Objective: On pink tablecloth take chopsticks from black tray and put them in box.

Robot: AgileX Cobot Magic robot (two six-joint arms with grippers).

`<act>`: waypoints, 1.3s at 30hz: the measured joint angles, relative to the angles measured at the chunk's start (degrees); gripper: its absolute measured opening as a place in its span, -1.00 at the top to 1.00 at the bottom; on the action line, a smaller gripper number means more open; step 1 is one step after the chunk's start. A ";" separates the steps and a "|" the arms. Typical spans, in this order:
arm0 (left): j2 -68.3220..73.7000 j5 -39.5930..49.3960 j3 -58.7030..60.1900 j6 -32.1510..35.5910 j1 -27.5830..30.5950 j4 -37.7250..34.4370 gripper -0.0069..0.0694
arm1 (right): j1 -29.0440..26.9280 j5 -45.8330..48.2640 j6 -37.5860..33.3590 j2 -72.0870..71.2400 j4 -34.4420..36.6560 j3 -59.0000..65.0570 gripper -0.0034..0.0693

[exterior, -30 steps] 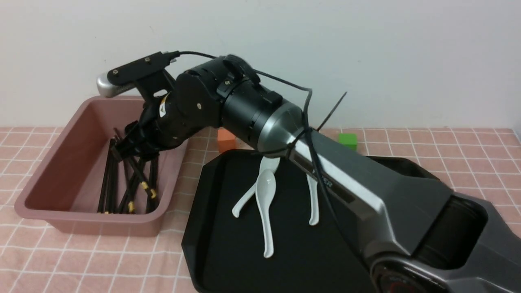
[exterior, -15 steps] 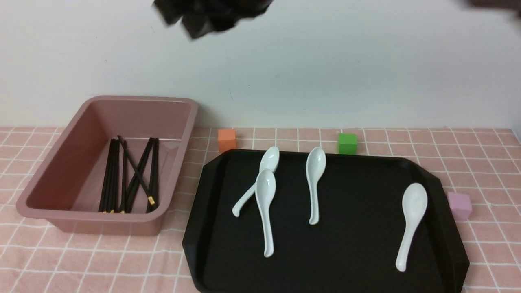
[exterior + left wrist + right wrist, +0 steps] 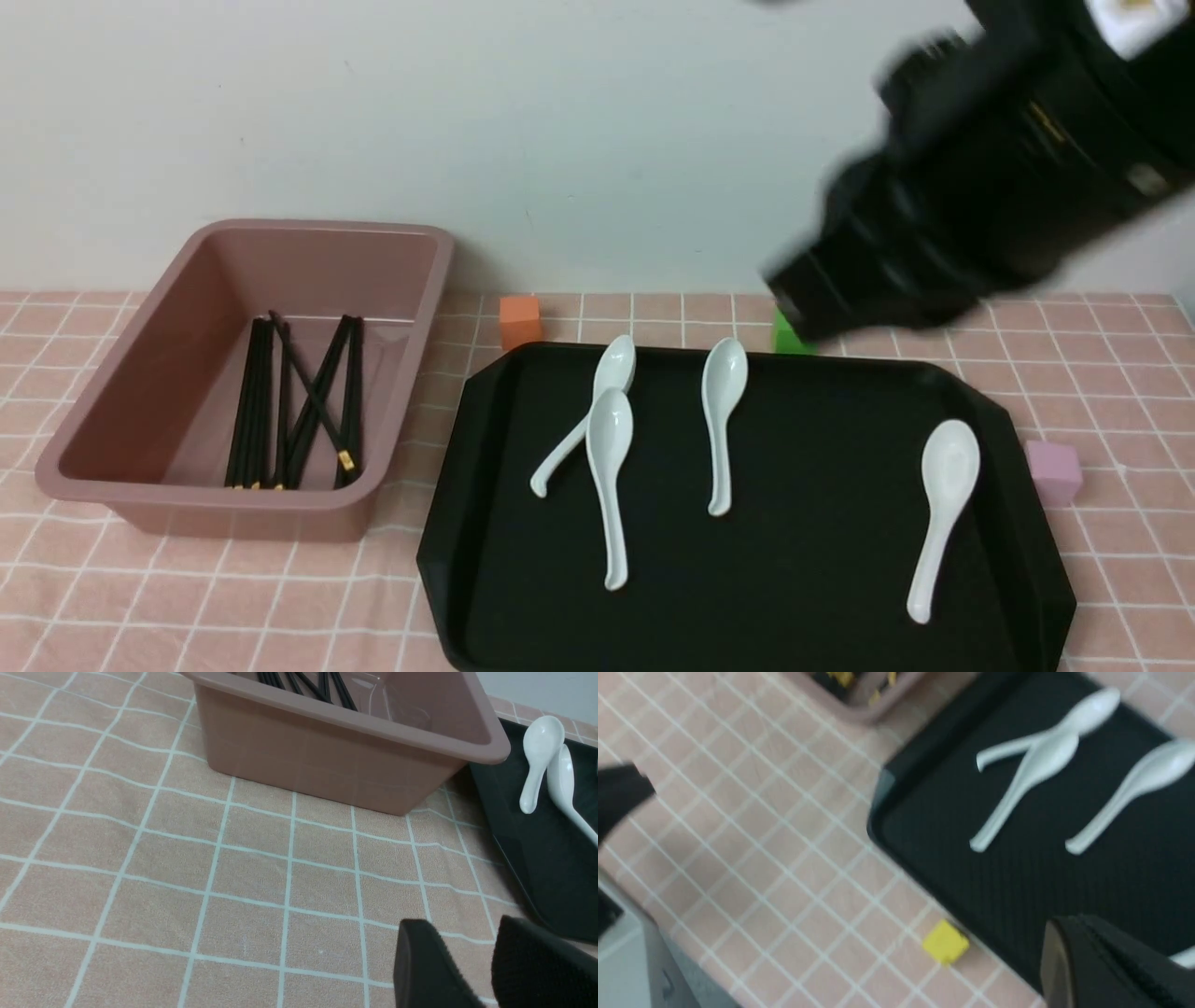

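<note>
Chopsticks (image 3: 299, 411) — all in box (image 3: 140, 373); tray (image 3: 822, 560) held only spoons (image 3: 724, 420). Left gripper (image 3: 460, 933) narrowly parted, empty — right gripper (image 3: 1083, 952) blurred, unclear.

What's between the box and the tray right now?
Nothing but a narrow strip of bare tablecloth; the box and tray stand apart. The front and left wrist views both show it.

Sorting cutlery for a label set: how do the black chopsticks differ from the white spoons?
The thin black chopsticks lie in the deep dusty-pink plastic box; the white spoons lie on the flat matte black tray. Chopsticks are straight sticks; spoons have rounded bowls. Both lie ungripped.
</note>
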 joint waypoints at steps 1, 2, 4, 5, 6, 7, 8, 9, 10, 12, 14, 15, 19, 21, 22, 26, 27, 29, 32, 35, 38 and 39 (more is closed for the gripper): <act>0.00 0.00 0.00 0.00 0.00 0.00 0.19 | 0.00 0.00 0.00 -1.70 0.00 2.53 0.89; 0.00 0.00 0.00 0.00 0.00 0.00 0.19 | 0.00 0.00 0.00 -2.77 0.00 4.16 0.88; 0.00 0.00 0.00 0.00 0.00 0.00 0.19 | 0.00 0.00 0.00 -3.82 0.00 5.89 0.88; 0.00 0.00 0.00 0.00 0.00 0.00 0.19 | 0.00 0.00 0.00 -4.04 0.00 6.21 0.88; 0.00 0.00 0.00 0.00 0.00 0.00 0.19 | 0.00 0.00 0.00 -4.08 -0.04 6.47 0.87; 0.00 0.00 0.00 0.00 0.00 0.00 0.19 | 0.00 0.00 0.00 -4.08 -0.04 6.55 0.87; 0.00 0.00 0.00 0.00 0.00 0.00 0.19 | 0.00 -0.13 0.00 -4.08 -0.04 6.66 0.87; 0.00 0.00 0.00 0.00 0.00 0.00 0.19 | 0.00 -0.13 0.00 -4.08 -0.04 6.72 0.87; 0.00 0.00 0.00 0.00 0.00 0.00 0.19 | 0.00 -0.13 0.00 -4.08 -0.07 6.77 0.87; 0.00 0.00 0.00 0.00 0.00 0.00 0.19 | 0.00 -0.13 -0.06 -4.24 -0.86 6.77 0.87; 0.00 0.00 0.00 0.00 0.00 0.00 0.19 | -0.28 -0.49 -0.11 -5.42 -2.95 7.61 0.87; 0.00 0.00 0.00 0.00 0.00 0.00 0.19 | -0.58 -0.73 -0.11 -6.11 -3.74 8.21 0.87; 0.00 0.00 0.00 0.00 0.00 0.00 0.19 | -4.94 -5.75 -0.11 -14.21 -5.48 18.73 0.87; 0.00 0.00 0.00 0.00 0.00 0.00 0.19 | -9.51 -14.02 -0.11 -21.26 -5.33 29.35 0.87; 0.00 0.00 0.00 0.00 0.00 0.00 0.19 | -10.93 -16.59 -0.11 -23.39 -5.23 32.64 0.87; 0.00 0.00 0.00 0.00 0.00 0.00 0.19 | -21.24 -35.38 -0.11 -39.77 -5.18 56.48 0.86; 0.00 0.00 0.00 0.00 0.00 0.00 0.19 | -23.36 -38.81 -0.11 -43.99 -5.18 61.72 0.86; 0.00 0.00 0.00 0.00 0.00 0.00 0.19 | -26.99 -43.97 -0.11 -53.21 -5.26 72.03 0.85; 0.00 0.00 0.00 0.00 0.00 0.00 0.19 | -30.57 -47.29 -0.11 -62.75 -5.53 81.07 0.85; 0.00 0.00 0.00 0.00 0.00 0.00 0.19 | -33.19 -48.23 -0.11 -70.82 -5.77 89.09 0.85; 0.00 -0.06 0.00 0.00 0.00 0.00 0.19 | -34.02 -48.71 -0.11 -76.65 -5.84 92.82 0.85; 0.00 0.00 0.00 0.00 0.00 0.00 0.19 | -34.07 -49.36 -0.11 -77.81 -5.58 92.97 0.85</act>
